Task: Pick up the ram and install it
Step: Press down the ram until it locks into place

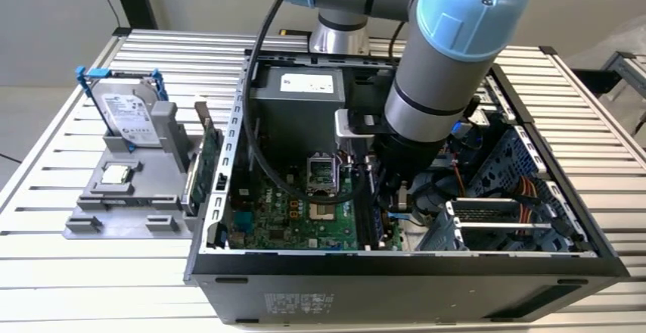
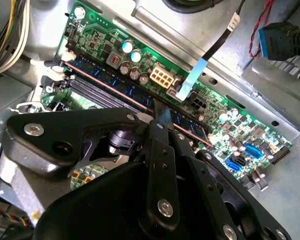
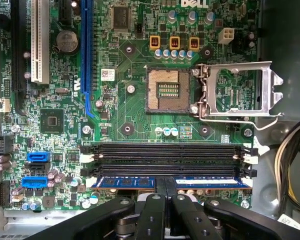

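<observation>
Computer case (image 1: 404,261) — open, with the green motherboard (image 3: 135,107) inside. My gripper (image 3: 165,192) clamps the ram (image 3: 125,182) at mid-length — the blue stick sits in the outermost black memory slot (image 3: 170,172).

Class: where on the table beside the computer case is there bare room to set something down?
Bare table lies in front of the grey holder and beside the case. Behind it, the hard drive and green card crowd the space.

White printed labels sit on the silver hard drive (image 1: 129,113), the grey metal power supply box (image 1: 305,83) and the green motherboard (image 3: 108,74); none is legible.
</observation>
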You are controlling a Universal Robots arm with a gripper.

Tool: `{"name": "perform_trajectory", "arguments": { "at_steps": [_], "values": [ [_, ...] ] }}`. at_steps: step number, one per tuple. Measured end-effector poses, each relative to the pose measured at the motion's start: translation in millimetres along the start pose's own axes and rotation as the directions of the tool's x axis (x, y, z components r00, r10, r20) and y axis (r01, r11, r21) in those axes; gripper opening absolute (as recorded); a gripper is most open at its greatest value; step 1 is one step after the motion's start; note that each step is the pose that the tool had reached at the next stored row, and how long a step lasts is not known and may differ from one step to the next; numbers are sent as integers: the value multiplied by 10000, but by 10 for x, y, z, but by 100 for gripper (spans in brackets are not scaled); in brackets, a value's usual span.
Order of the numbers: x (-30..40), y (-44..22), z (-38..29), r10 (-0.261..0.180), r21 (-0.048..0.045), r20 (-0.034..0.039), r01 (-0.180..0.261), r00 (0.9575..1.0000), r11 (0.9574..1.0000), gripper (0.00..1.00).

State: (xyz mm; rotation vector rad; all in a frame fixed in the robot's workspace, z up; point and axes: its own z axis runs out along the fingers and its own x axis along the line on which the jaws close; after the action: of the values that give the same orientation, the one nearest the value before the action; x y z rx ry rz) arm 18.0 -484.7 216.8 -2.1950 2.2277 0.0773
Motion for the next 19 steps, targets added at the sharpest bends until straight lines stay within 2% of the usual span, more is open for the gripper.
{"name": "perform_trajectory", "arguments": {
  "at_steps": [2,5,7,9,10,14,19],
  "values": [
    [0,0,-6,1,4,15,-1,10000,10000,0],
    [-9,-2,-62,-2,14,65,2,10000,10000,0],
    [-5,0,-127,-1,3,18,1,10000,10000,0],
    [-8,1,-173,-1,4,23,1,10000,10000,0],
    [-11,3,-241,-1,4,21,1,10000,10000,0],
    [-14,5,-298,-1,3,13,1,10000,10000,0],
    [-19,8,-416,1,-20,2,-1,10000,10000,0]
  ]
}}
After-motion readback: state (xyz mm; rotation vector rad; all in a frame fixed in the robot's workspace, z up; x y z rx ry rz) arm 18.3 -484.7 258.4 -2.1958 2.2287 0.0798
